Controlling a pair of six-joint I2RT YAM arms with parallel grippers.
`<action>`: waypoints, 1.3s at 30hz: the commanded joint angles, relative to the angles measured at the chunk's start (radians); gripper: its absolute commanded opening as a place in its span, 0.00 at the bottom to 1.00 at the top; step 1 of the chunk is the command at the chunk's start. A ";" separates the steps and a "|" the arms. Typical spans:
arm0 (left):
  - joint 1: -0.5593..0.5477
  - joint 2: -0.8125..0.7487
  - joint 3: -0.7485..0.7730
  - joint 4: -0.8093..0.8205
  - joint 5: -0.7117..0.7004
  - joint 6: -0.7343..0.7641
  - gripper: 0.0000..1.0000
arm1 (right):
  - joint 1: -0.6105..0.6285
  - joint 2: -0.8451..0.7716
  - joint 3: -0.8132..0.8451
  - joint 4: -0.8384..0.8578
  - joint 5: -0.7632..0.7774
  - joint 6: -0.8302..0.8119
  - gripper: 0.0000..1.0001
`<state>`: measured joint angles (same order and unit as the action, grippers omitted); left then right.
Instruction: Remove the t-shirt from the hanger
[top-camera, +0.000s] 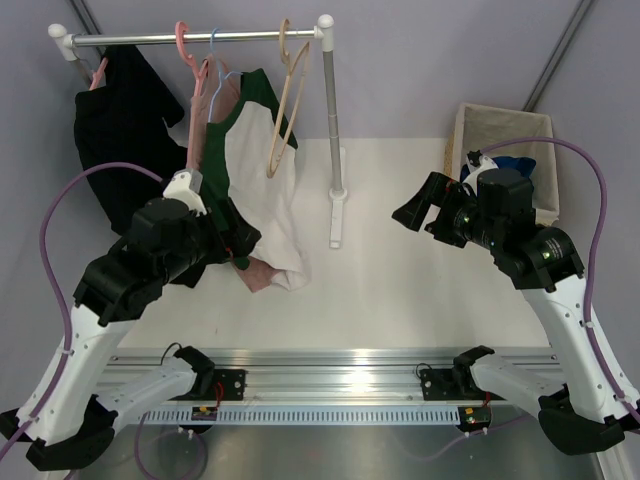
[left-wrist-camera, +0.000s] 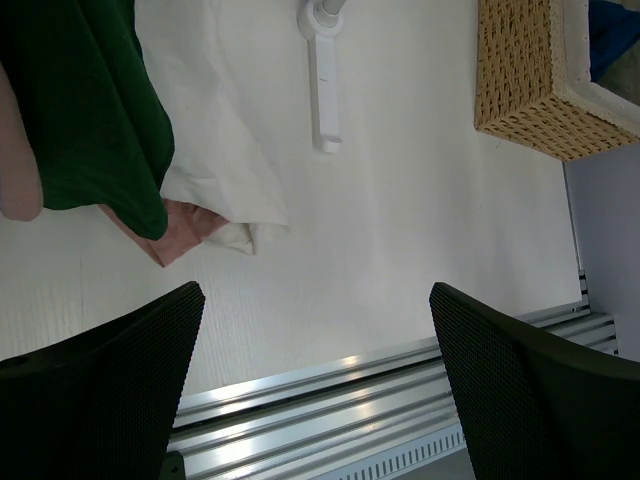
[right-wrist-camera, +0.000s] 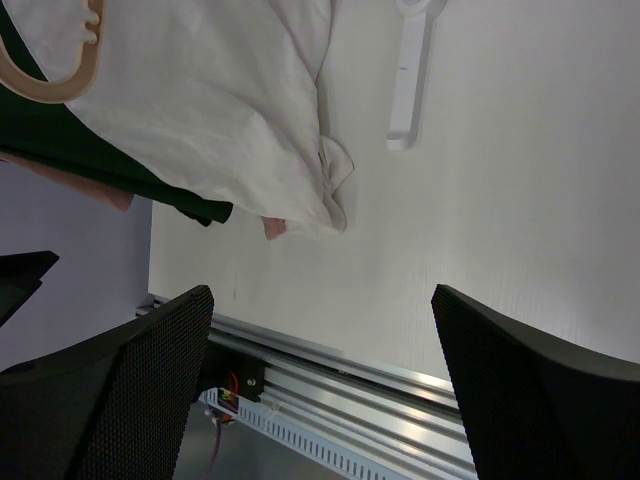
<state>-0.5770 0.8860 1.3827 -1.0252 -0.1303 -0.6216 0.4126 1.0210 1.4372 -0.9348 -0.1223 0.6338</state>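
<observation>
Top external view: left gripper (left-wrist-camera: 315, 292) and right gripper (right-wrist-camera: 322, 292) both have fingers apart, holding nothing. The left one is just beside the t-shirt (top-camera: 262, 180), which hangs lengthwise, hem downward, collar up on the light-blue hanger (top-camera: 217, 50) hooked over the rail (top-camera: 150, 39).

A white table (top-camera: 420, 290) meets grey walls (top-camera: 420, 60), wicker basket (top-camera: 505, 125) at right.

Most of the hanger (top-camera: 216, 46) is hidden inside the t-shirt (top-camera: 262, 170), with only its hook and 1 short stretch of wire showing, the left gripper (top-camera: 240, 248) blurs into the dark sleeve from above, and the 2 wrist views crop the t-shirt at their edges.
</observation>
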 joint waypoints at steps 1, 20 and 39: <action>-0.001 0.005 0.010 0.045 -0.002 0.007 0.99 | 0.005 -0.013 0.019 0.024 0.003 0.010 1.00; 0.000 0.293 0.487 0.099 -0.247 0.215 0.99 | 0.005 -0.031 0.052 -0.006 0.030 -0.029 1.00; 0.313 0.742 0.909 0.152 0.117 0.358 0.82 | 0.005 -0.104 0.019 -0.004 0.041 -0.094 0.99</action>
<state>-0.2733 1.6474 2.2433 -0.9569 -0.0692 -0.3107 0.4126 0.9184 1.4471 -0.9333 -0.1104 0.5858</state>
